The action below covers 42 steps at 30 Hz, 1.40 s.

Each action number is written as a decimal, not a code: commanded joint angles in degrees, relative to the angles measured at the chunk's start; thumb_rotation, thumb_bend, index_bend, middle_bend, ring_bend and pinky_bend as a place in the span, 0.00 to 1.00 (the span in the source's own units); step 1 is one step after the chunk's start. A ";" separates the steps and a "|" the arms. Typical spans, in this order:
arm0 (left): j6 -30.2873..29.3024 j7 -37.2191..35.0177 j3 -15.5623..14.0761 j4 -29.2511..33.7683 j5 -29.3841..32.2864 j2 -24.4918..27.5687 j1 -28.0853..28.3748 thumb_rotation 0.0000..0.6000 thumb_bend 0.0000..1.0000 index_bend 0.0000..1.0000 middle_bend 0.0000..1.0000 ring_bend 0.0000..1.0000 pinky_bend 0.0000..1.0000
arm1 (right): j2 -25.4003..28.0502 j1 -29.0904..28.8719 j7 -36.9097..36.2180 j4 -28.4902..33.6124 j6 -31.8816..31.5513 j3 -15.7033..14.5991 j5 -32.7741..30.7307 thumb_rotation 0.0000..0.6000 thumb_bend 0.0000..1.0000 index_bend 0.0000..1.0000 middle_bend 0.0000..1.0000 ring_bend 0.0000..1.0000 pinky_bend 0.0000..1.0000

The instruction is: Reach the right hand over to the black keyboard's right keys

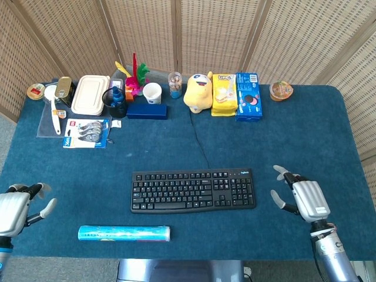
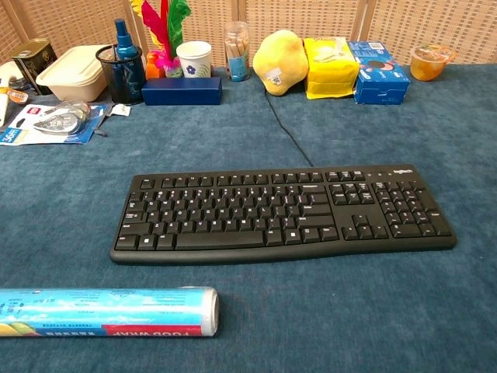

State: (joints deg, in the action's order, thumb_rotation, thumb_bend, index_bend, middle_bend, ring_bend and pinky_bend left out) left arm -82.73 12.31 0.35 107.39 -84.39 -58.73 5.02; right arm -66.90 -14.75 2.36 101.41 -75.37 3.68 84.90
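A black keyboard [image 1: 192, 190] lies flat in the middle of the blue table, its number pad [image 2: 409, 210] at the right end. My right hand [image 1: 301, 198] hovers just right of that end, fingers spread and holding nothing, a small gap from the keys. At the table's left front edge my left hand [image 1: 17, 207] is open and empty too. Neither hand appears in the chest view.
A foil-wrap roll [image 1: 124, 233] lies in front of the keyboard's left half. The keyboard cable [image 1: 198, 141] runs back to a row of items: yellow plush [image 1: 198, 91], snack boxes [image 1: 236, 95], cup [image 1: 152, 93], lunch box [image 1: 90, 94], jelly cup [image 1: 281, 90].
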 commanded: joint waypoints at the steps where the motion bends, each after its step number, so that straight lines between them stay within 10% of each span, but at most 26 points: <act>1: 0.52 0.33 0.32 0.21 0.09 0.14 0.54 0.00 0.22 0.37 0.51 0.50 0.30 | 2.15 -2.87 -2.00 1.25 5.07 -0.50 1.57 0.00 0.42 0.16 0.44 0.57 0.51; 6: 1.79 0.87 0.48 0.38 0.71 -0.26 1.26 0.00 0.22 0.37 0.51 0.50 0.30 | 4.27 -7.38 -2.95 2.36 13.01 -0.59 1.61 0.00 0.43 0.25 0.71 0.85 0.73; 12: 2.21 1.57 0.72 0.50 1.16 -0.40 1.69 0.00 0.22 0.37 0.51 0.50 0.30 | 4.46 -10.90 -1.13 2.72 19.57 -0.63 -1.09 0.00 0.45 0.30 0.84 0.95 0.80; 42: 2.79 2.08 0.71 0.30 1.58 -0.82 2.37 0.00 0.22 0.37 0.51 0.50 0.30 | -1.67 -15.37 16.41 1.13 25.83 -2.88 -12.79 0.00 0.46 0.35 0.89 0.99 0.84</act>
State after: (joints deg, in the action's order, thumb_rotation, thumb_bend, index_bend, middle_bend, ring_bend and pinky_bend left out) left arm -79.94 14.40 1.06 107.70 -82.82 -59.54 7.38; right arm -68.17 -29.89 18.26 102.85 -49.69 0.87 72.55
